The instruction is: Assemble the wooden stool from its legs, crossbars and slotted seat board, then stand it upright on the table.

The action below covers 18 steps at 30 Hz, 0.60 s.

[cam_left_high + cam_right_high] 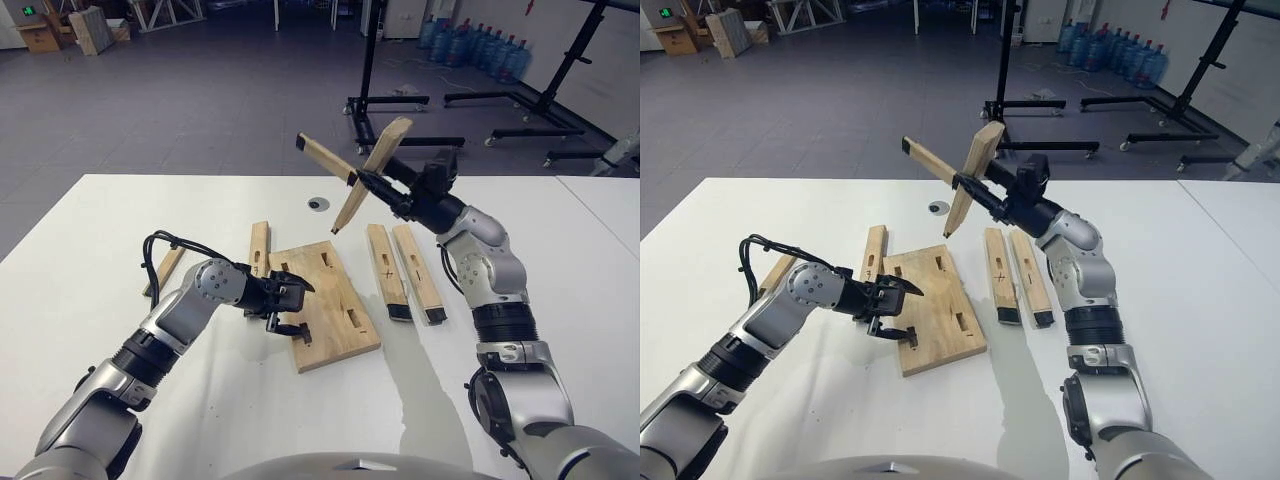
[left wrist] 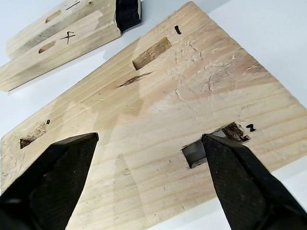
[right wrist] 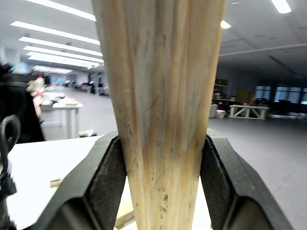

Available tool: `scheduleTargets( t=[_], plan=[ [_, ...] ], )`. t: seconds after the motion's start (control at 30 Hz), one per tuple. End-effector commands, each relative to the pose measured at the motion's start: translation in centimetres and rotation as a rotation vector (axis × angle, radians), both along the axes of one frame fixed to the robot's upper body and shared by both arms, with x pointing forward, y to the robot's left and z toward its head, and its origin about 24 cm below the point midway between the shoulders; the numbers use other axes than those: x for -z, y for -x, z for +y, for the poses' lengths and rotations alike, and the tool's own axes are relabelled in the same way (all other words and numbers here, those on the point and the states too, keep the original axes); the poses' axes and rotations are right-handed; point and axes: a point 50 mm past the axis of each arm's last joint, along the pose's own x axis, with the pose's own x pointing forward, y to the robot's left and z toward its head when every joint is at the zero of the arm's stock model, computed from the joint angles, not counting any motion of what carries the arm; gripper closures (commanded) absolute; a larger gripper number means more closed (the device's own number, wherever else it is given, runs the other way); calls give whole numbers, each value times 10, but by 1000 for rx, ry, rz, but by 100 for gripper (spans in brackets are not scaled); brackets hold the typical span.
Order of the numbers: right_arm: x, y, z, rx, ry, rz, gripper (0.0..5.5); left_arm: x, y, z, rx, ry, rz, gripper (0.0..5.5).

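The slotted seat board (image 1: 335, 310) lies flat on the white table (image 1: 90, 330). My left gripper (image 1: 290, 306) hovers open at its left edge, fingers (image 2: 53, 177) spread over a slot (image 2: 194, 153) of the board (image 2: 168, 96). My right gripper (image 1: 372, 183) is raised above the table's far side, shut on a cross-shaped leg and crossbar assembly (image 1: 385, 150). In the right wrist view the wood (image 3: 163, 120) sits clamped between both pads. Two loose legs (image 1: 385, 268) (image 1: 420, 272) lie side by side right of the board. Another leg (image 1: 259, 248) lies to its left.
A short wooden piece (image 1: 168, 268) lies at the far left, behind my left arm. A round grommet hole (image 1: 317, 203) sits in the table beyond the board. Black stands (image 1: 400, 100) are on the floor past the far edge.
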Motion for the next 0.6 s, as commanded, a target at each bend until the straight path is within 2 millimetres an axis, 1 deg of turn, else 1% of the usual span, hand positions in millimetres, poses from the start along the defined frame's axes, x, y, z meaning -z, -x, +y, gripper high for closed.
scheduleTargets(
  t=[0.03, 0.2, 0.37, 0.5, 0.6],
  plan=[
    [7, 2, 8, -113, 70, -87, 344, 2, 3, 5, -50, 11, 15, 155],
    [31, 6, 8, -205, 149, -78, 344, 6, 5, 12, -68, -6, 26, 155],
    [47, 8, 9, -252, 192, -49, 344, 7, 5, 13, -77, -8, 28, 155],
    [57, 11, 12, -300, 209, -24, 344, 9, 4, 17, -93, -20, 25, 155],
    [59, 16, 8, -380, 257, -2, 345, 10, 3, 20, -104, -30, 23, 155]
  ],
)
